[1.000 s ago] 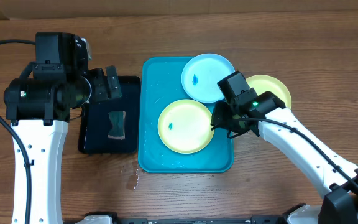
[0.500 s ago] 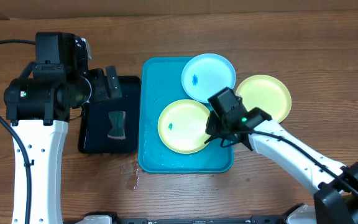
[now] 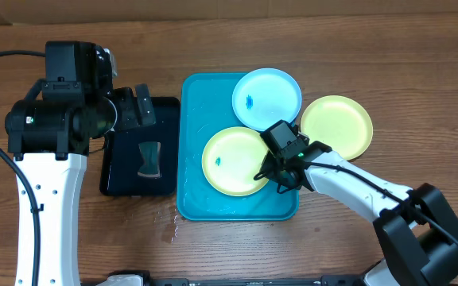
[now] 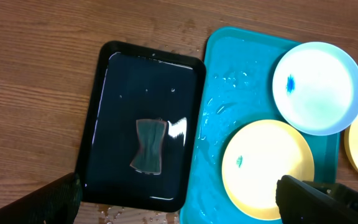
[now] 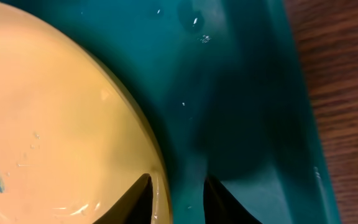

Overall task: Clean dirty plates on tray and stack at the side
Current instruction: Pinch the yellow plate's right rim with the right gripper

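Note:
The turquoise tray [image 3: 189,119] holds a yellow-green plate [image 3: 233,159] with a small blue smudge. A light blue plate [image 3: 266,97], also smudged, rests on the tray's far right corner. A second yellow-green plate [image 3: 336,123] lies on the table right of the tray. My right gripper [image 3: 275,171] is open at the right rim of the tray's yellow-green plate. In the right wrist view its fingers [image 5: 178,190] straddle that plate's rim [image 5: 55,124] over the tray floor [image 5: 229,93]. My left gripper [image 4: 179,202] is open and empty, high over the black tray [image 4: 104,155].
The black tray [image 3: 126,179] sits left of the turquoise tray and holds water and a grey cloth [image 3: 149,159]. Water drops lie on the wooden table at the trays' front edges [image 3: 169,226]. Bare wood lies right of the turquoise tray [image 5: 347,93].
My right gripper has moved left and toward the front, from beside the plate on the table to the right rim of the yellow-green plate on the tray. The left arm has not moved.

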You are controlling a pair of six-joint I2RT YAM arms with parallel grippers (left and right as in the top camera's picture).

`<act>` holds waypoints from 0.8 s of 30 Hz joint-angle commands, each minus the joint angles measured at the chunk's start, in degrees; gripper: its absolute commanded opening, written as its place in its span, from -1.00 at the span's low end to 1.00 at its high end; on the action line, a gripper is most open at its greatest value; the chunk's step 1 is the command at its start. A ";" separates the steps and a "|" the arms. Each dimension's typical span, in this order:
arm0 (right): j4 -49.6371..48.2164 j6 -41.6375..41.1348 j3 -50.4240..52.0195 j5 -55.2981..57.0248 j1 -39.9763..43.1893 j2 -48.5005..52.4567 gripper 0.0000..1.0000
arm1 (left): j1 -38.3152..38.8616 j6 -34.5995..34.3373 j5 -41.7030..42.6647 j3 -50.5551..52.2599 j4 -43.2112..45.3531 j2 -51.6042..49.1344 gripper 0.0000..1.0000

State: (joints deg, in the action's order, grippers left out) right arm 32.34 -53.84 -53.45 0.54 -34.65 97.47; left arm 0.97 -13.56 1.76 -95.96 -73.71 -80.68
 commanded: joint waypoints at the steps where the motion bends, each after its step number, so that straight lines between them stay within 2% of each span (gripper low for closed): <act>1: -0.81 -1.70 -0.15 -1.27 -0.37 0.26 -0.67 | -0.31 -0.61 0.63 -0.90 0.22 0.87 1.00; 5: -1.01 -1.66 -0.24 -1.25 -0.37 0.26 -0.73 | -0.31 -0.61 0.63 -0.90 0.22 0.87 1.00; 8: -1.31 -1.20 -0.24 -1.05 -0.37 0.26 -0.63 | -0.31 -0.61 0.63 -0.90 0.22 0.87 1.00; 15: 2.34 1.79 -2.27 1.62 -0.37 -1.73 -0.56 | -0.31 -0.61 0.63 -0.90 0.22 0.87 0.99; 24: 2.25 1.75 -2.27 3.26 -0.50 -2.21 -0.63 | -0.31 -0.61 0.63 -0.90 0.22 0.87 1.00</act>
State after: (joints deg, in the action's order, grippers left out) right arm 35.20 -52.45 -54.35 2.52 -34.70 96.90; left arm 0.97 -13.56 1.76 -95.96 -73.71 -80.68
